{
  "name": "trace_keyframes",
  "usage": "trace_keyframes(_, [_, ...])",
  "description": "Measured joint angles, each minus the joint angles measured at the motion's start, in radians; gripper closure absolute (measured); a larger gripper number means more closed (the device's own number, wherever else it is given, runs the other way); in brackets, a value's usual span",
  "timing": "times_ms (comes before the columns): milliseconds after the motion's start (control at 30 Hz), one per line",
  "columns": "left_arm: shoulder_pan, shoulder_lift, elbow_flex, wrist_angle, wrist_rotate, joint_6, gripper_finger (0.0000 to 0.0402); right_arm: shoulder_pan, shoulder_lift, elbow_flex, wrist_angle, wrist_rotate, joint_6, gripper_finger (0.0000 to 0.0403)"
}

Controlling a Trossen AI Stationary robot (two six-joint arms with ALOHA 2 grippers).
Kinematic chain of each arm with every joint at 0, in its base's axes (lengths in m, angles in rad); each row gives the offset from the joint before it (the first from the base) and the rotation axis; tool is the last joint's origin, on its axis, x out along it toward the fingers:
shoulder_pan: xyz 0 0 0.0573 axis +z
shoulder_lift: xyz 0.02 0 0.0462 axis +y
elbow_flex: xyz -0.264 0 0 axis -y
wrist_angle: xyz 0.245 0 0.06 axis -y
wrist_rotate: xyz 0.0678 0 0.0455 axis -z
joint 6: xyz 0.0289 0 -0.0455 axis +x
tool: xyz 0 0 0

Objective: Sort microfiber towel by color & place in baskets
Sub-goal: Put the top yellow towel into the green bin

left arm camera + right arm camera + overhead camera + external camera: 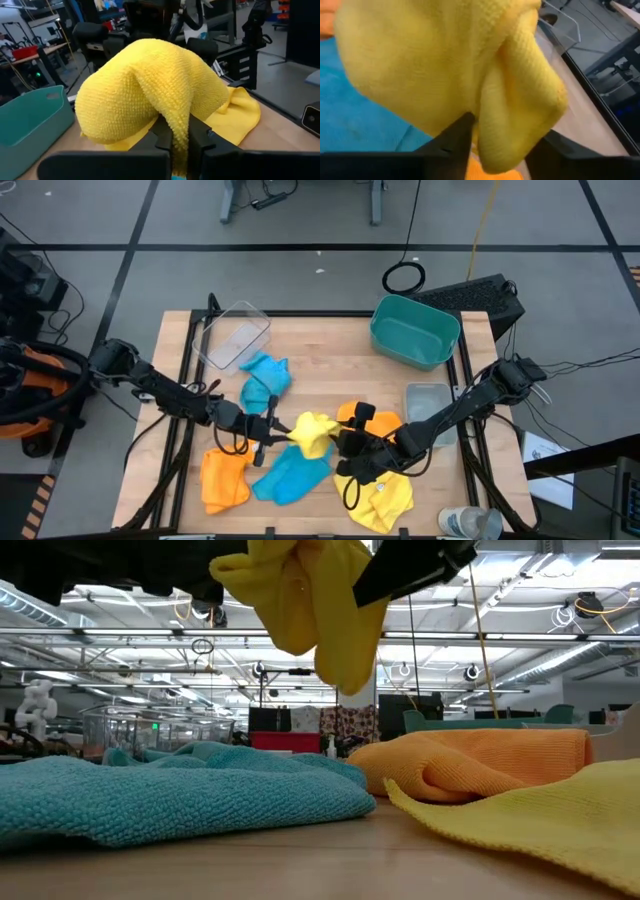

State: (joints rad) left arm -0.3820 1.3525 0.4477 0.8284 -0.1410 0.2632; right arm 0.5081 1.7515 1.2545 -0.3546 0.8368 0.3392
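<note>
Held aloft just beside the orange towel (352,414), the yellow microfiber towel (314,434) is pinched by the left gripper (283,430), with the right gripper (336,442) closing on it; light, floppy and grippy-looking, it is best pinched at a bunched fold

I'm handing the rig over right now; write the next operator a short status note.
Left gripper is shut and right gripper is closing on the lifted yellow towel at table centre.
On the table: second yellow towel, two blue towels, two orange towels.
Teal basket, clear basket and grey basket hold nothing.
Done: nothing sorted. Left: all six towels.
</note>
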Motion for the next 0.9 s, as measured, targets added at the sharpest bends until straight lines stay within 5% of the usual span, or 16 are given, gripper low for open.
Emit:
trace_keyframes(167, [0.007, 0.000, 0.000, -0.009, 0.003, 0.012, 0.0384, -0.002, 0.000, 0.000, 0.133, -0.002, -0.115, 0.0371])
trace_keyframes(267, [0.010, 0.000, 0.000, -0.007, 0.005, 0.014, 0.0384, -0.002, 0.000, 0.000, 0.210, -0.003, -0.175, 0.0394])
trace_keyframes(900, [0.035, 0.000, 0.000, -0.007, 0.009, 0.033, 0.0384, -0.002, -0.001, 0.000, 0.277, 0.000, -0.141, 0.0221])
